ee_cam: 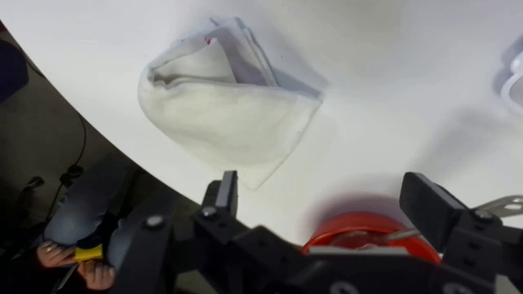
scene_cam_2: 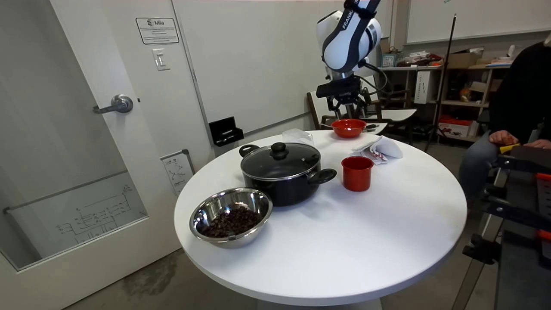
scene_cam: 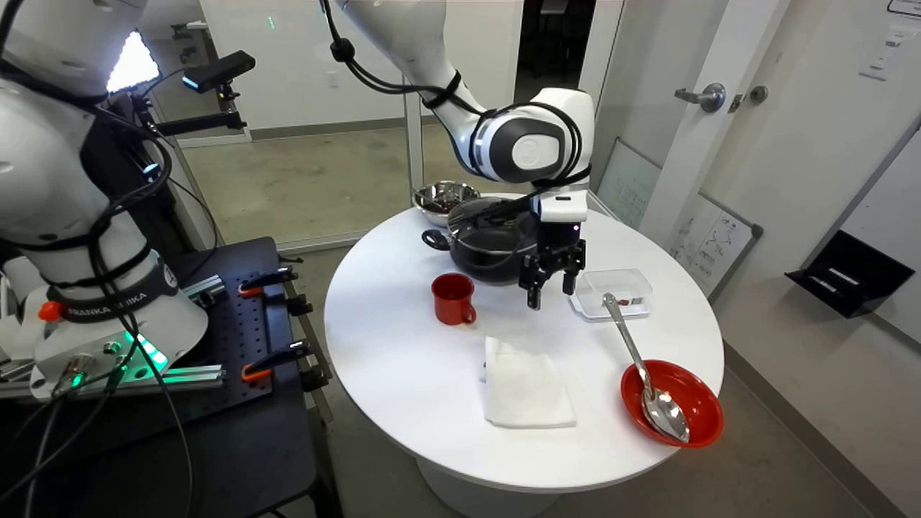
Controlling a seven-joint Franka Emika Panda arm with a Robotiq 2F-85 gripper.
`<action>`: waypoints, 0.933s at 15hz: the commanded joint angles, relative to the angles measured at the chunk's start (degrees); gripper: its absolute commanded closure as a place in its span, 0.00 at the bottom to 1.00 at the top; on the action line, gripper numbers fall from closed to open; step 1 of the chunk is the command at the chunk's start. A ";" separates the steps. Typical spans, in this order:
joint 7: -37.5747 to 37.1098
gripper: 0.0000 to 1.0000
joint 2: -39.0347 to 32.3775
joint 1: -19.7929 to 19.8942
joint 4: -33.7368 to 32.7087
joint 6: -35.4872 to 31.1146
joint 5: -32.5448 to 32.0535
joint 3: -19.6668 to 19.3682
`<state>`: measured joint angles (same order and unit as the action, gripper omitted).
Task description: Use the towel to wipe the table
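A: How does the towel [ee_cam: 229, 118] look?

B: It is a soft white cloth, a little creamy on top, folded over on itself. One end rolls into a thick, rounded fold; layered edges rise slightly behind the top flap, where a small red mark shows. In an exterior view, more red marking appears beside a raised flap.

A: And where does it lie?

B: On the round counter [scene_cam: 403, 360], near its edge, between the red mug [scene_cam: 452, 302] and the red bowl [scene_cam: 698, 394], touching neither.

A: Which way does it point?

B: In the wrist view the rounded fold faces the nearest counter edge, and a straight side faces toward the bowl and the clear box [scene_cam: 634, 283]. Its long axis seems to run from the mug's side toward that edge, though the folds leave this uncertain.

A: What of the end effector [ee_cam: 320, 183]?

B: It hangs above the counter, jaws spread wide, holding nothing. Seen from the wrist, the bowl, with a spoon [scene_cam: 633, 352] in it, shows below.
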<state>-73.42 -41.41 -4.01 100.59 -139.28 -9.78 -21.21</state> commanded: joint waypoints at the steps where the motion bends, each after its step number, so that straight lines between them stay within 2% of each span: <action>1: -3.03 0.00 -0.09 -0.23 -0.12 0.52 -2.32 -0.49; 3: -5.79 0.00 -0.03 -1.31 0.19 0.82 -3.81 -1.60; 7: -6.76 0.00 -0.01 -1.76 0.32 0.92 -4.14 -1.84; 10: -5.96 0.00 1.13 1.25 0.82 0.44 -0.87 0.12; 14: -5.41 0.00 3.53 4.77 6.09 -4.59 0.90 -0.36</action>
<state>-79.61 -41.16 -2.06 101.88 -140.48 -10.13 -22.08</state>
